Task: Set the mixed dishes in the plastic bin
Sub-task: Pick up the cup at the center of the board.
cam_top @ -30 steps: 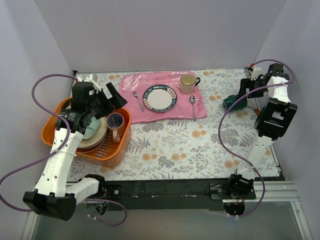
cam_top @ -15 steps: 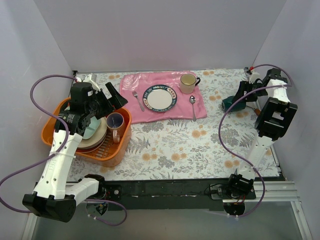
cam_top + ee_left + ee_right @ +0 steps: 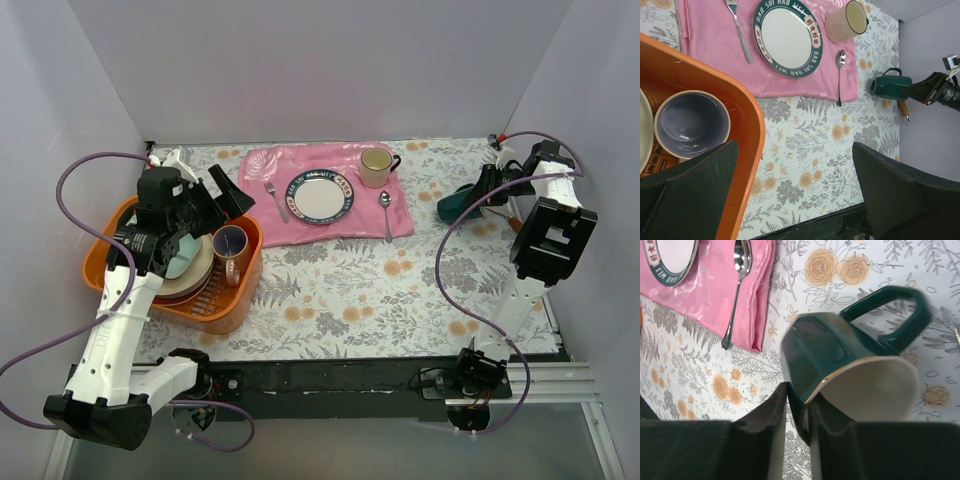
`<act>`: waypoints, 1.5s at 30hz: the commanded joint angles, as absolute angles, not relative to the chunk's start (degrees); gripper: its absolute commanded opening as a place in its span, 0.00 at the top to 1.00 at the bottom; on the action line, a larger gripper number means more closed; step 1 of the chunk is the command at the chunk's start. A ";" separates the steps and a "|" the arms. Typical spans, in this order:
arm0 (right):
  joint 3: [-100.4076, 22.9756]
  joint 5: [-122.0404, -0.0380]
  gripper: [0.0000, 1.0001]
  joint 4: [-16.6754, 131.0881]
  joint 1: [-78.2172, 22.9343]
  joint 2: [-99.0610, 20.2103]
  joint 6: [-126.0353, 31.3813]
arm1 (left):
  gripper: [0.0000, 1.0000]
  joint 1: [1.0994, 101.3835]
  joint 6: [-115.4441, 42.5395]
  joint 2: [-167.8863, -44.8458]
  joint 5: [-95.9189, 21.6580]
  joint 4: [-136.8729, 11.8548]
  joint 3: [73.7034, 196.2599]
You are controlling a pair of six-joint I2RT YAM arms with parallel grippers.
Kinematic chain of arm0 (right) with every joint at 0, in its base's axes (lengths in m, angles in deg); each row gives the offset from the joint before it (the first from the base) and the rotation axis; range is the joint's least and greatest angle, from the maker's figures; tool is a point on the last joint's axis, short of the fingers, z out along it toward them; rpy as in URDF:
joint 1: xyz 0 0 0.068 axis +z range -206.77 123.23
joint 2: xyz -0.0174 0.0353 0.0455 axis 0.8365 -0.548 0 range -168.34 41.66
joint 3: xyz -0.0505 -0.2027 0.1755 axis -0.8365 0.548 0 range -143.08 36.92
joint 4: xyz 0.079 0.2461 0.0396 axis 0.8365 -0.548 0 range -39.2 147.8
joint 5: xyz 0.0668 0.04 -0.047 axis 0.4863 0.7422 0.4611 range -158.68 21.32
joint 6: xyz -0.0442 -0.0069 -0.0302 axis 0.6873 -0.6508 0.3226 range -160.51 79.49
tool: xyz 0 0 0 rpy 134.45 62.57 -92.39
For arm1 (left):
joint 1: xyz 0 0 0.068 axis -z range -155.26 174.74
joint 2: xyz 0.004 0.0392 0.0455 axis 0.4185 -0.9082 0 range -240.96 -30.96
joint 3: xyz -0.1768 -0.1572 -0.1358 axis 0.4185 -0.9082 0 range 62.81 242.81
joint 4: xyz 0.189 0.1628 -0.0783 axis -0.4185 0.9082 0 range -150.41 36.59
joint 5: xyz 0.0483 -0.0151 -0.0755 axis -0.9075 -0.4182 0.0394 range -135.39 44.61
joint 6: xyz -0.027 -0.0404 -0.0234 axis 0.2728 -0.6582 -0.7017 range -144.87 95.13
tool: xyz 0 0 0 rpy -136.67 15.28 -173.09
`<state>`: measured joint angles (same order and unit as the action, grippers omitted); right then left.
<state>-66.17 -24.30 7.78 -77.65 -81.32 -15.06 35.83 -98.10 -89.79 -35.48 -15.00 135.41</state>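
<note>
Orange plastic bin (image 3: 240, 290) is seen from above at the left, already loaded with a stack of plates (image 3: 195, 275) and a pink mug (image 3: 231, 245). The dark green mug (image 3: 456, 203) is left out, at the far right of the flowered cloth (image 3: 350, 290), well apart from the bin.

From the left wrist, the left gripper (image 3: 795, 150) is seen above the bin's corner with its fingers (image 3: 690, 190) spread wide; nothing is held.

From the right wrist, the right gripper (image 3: 797, 397) is seen closed on the tilted mug's rim, one finger outside the wall and one inside. Whether the mug is clear of the cloth cannot be told.
</note>
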 commanded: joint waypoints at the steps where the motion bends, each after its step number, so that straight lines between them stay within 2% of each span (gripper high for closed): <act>1: -63.55 -26.14 0.79 8.41 -77.25 -78.67 -12.74 | 0.02 35.55 -98.09 -87.65 -35.11 -15.49 135.06; 3: -61.80 -25.53 0.85 9.11 -77.07 -77.09 -12.65 | 0.02 35.55 -98.00 -87.47 -35.11 -15.49 135.06; 7: -59.94 -24.56 0.92 9.46 -76.90 -74.45 -11.86 | 0.02 35.55 -98.09 -86.86 -35.02 -15.76 135.15; 8: -59.68 -24.21 0.99 9.20 -76.98 -73.49 -11.60 | 0.02 35.55 -98.09 -86.77 -34.93 -15.76 135.06; 34: -48.52 -28.78 0.99 4.46 -72.15 -55.82 2.20 | 0.02 35.55 -102.22 -80.88 -30.72 -21.38 129.35; 45: -41.40 -30.01 0.99 2.61 -65.12 -47.74 8.70 | 0.02 35.55 -103.71 -79.65 -26.59 -23.75 127.59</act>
<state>-42.50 -31.91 3.17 -67.69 -53.06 4.28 35.81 -102.85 -81.35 -29.73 -21.95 128.70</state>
